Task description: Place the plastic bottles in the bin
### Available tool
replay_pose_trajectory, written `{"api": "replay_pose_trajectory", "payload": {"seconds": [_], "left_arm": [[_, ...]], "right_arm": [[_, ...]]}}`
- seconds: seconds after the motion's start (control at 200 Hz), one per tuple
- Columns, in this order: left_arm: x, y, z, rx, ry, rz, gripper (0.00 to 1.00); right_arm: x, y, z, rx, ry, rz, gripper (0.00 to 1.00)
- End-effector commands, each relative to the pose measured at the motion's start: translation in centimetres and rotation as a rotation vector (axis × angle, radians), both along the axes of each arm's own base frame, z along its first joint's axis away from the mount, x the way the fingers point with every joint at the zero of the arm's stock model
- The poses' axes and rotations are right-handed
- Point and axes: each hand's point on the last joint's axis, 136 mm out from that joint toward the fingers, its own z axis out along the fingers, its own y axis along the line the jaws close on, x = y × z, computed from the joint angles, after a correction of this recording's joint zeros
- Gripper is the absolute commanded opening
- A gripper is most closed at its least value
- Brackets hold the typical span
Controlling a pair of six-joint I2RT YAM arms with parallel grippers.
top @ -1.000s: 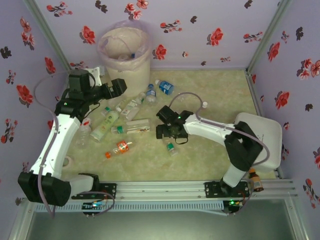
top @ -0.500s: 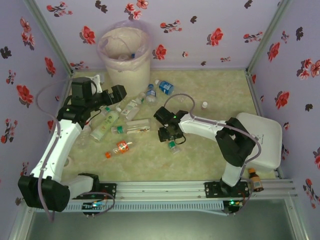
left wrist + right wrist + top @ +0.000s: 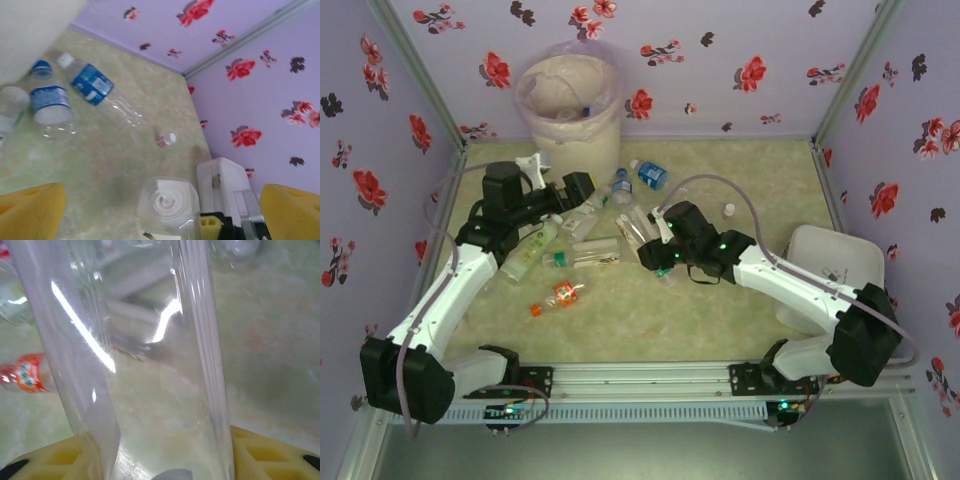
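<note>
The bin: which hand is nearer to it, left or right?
Left. The left hand is just in front of the bin, well above its base. The right hand is farther off, out on the table, shut on a clear bottle.
</note>
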Motion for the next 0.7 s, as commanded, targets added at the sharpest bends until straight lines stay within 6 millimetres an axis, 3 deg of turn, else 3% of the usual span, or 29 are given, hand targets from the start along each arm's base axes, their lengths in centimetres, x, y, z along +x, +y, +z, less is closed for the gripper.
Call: {"api": "replay_pose_trajectory", "payload": {"seconds": [0.0,0.19,0.345,0.695], "left_arm": [[-0.4,-1.9,-0.6,-0.023,-0.001,-0.056,1.00],[-0.6,-4.8,-1.9,-0.046,0.033,-0.121,1.00],[-0.6,-5.5,-3.1,-0.046,0.058,-0.129,0.99],[-0.1,-6.2,-3.5,-0.072,0.080,-0.143,0.61]], "right_arm": [[0.4,2.7,3.1,0.187,-0.072,0.075,0.43],[1.0,3.7,3.9,0.244,-0.081,0.084,0.42],[1.4,4.0,5.0,0.290,-0.114,0.076,0.41],[4.3,4.5,4.6,0.281,-0.180,0.037,0.41]]}}
